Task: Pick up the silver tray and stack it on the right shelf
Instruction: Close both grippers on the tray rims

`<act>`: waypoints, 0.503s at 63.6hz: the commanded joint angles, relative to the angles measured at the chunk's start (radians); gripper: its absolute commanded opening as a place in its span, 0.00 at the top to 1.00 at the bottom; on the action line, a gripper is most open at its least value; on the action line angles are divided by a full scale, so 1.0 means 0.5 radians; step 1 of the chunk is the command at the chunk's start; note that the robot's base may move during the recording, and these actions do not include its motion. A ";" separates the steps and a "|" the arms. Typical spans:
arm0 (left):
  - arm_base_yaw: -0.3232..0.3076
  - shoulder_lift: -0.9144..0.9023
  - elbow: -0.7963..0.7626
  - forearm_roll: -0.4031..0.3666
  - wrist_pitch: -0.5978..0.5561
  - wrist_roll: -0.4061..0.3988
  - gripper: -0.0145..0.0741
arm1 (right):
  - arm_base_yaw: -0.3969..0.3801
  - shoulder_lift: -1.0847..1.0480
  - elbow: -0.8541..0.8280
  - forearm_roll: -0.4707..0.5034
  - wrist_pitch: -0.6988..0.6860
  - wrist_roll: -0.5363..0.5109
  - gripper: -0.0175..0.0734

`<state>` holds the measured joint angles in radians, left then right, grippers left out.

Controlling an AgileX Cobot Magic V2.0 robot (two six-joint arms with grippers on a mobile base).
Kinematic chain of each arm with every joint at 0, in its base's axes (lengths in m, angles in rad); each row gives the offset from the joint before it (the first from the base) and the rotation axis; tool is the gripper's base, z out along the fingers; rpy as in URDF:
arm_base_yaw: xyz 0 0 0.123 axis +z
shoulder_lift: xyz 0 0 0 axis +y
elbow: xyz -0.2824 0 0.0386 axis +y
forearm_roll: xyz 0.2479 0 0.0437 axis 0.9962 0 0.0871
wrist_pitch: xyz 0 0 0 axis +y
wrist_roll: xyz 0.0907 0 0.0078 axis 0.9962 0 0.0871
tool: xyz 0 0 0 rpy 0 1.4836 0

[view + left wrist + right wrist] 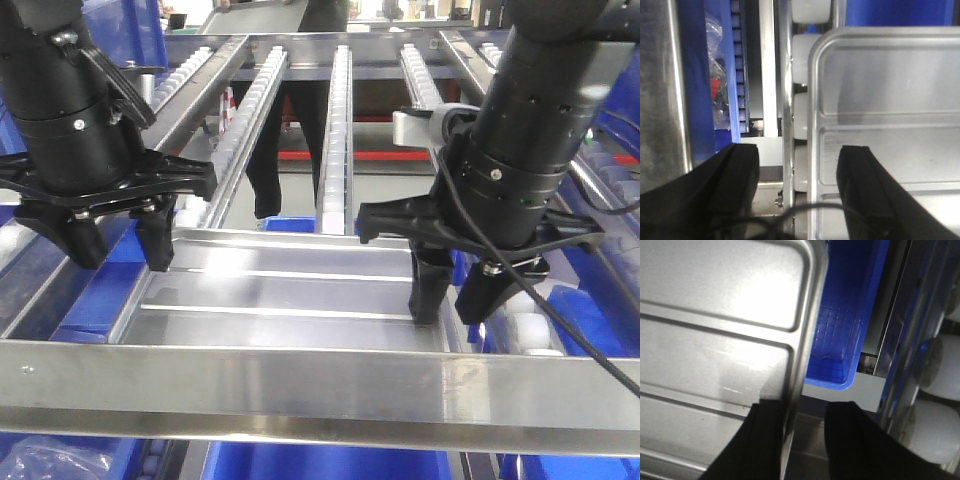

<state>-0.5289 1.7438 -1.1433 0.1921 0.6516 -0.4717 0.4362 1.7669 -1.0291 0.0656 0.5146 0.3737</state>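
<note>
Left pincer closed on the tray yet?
Open: fingers of the left pincer straddle the rim of the shiny ridged metal tray, gaps either side.

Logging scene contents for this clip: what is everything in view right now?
silver tray: one, shiny, lying on the roller shelf between the grippers
roller shelf: one, white rails in a steel frame, centre
front crossbar: one, shiny steel, across the foreground
bins: several, blue, beneath the rails
person: one, black trousers, behind the shelf
left gripper: one, black, open, straddling the tray's left rim
right gripper: one, black, open, straddling the tray's right rim
</note>
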 commanded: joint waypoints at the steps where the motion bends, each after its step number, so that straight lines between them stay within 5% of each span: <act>1: -0.014 -0.068 -0.061 0.023 -0.060 -0.026 0.53 | -0.011 -0.087 -0.066 -0.024 -0.074 -0.002 0.43; 32: -0.014 0.099 -0.061 0.026 -0.051 -0.026 0.54 | -0.011 -0.087 -0.066 -0.024 -0.108 -0.002 0.46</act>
<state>-0.5289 1.8177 -1.1526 0.1945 0.6457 -0.4734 0.4362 1.7669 -1.0327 0.0633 0.5038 0.3737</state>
